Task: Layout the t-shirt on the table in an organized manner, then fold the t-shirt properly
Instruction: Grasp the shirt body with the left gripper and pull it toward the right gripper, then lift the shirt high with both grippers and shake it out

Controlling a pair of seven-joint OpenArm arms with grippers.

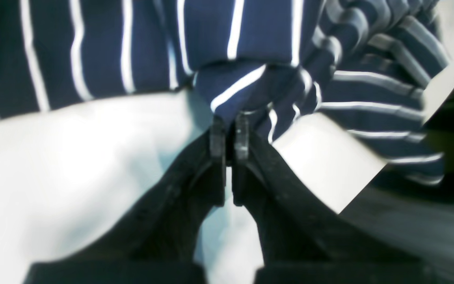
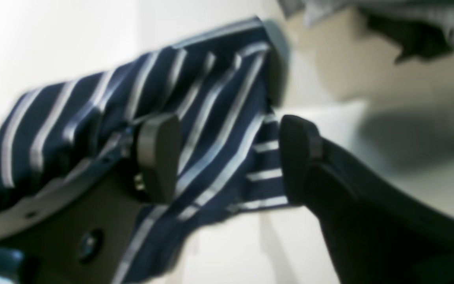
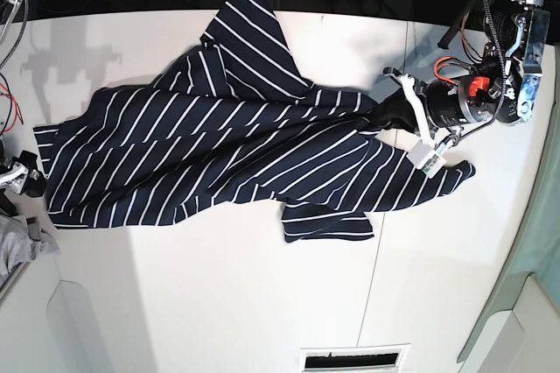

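The navy white-striped t-shirt [image 3: 219, 145] lies spread and rumpled across the white table [image 3: 219, 303], with one sleeve toward the back edge and another folded part at the front. My left gripper [image 3: 387, 116] [image 1: 229, 122] is shut on a bunched fold of the t-shirt [image 1: 235, 85] at its right end, well above the table [image 1: 73, 177]. My right gripper [image 2: 227, 157] is open, and the striped t-shirt [image 2: 211, 118] shows in the gap between its fingers [image 2: 158, 157]. In the base view this gripper [image 3: 19, 176] is at the shirt's left edge.
A plain grey cloth [image 3: 19, 237] lies at the left edge. A thin dark seam [image 3: 376, 259] runs across the table. A slotted vent [image 3: 354, 360] is at the front. Cables and dark gear line the back edge. The table's right edge is close to the left arm.
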